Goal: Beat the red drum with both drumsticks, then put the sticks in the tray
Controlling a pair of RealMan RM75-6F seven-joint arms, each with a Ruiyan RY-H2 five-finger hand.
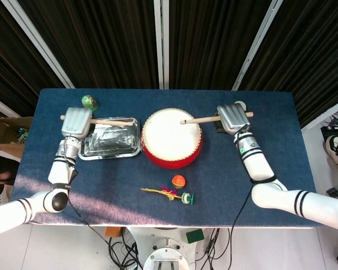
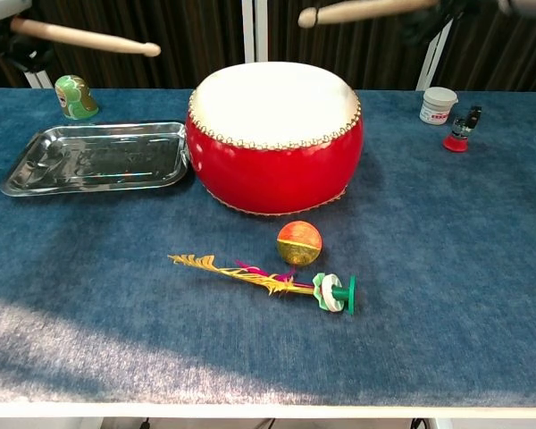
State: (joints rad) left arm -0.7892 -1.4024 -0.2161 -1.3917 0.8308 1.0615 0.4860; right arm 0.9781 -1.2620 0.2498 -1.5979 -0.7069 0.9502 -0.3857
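The red drum (image 1: 172, 138) (image 2: 275, 136) with its white skin stands mid-table. My left hand (image 1: 76, 122) hovers over the left end of the metal tray (image 1: 135, 151) (image 2: 25, 174) and grips a wooden drumstick (image 1: 110, 121) (image 2: 80, 37) that points right, lying above the tray, clear of the drum. My right hand (image 1: 232, 117) is right of the drum and holds the other drumstick (image 1: 200, 119) (image 2: 362, 11), its tip raised above the skin's right part. In the chest view both hands are mostly cut off at the top edge.
A green egg-shaped figure (image 1: 89, 103) (image 2: 75, 96) stands behind the tray. A white jar (image 2: 439, 105) and a small red-black item (image 2: 460, 130) sit at the back right. In front of the drum lie an orange ball (image 2: 299, 243) and a feathered toy (image 2: 268, 281).
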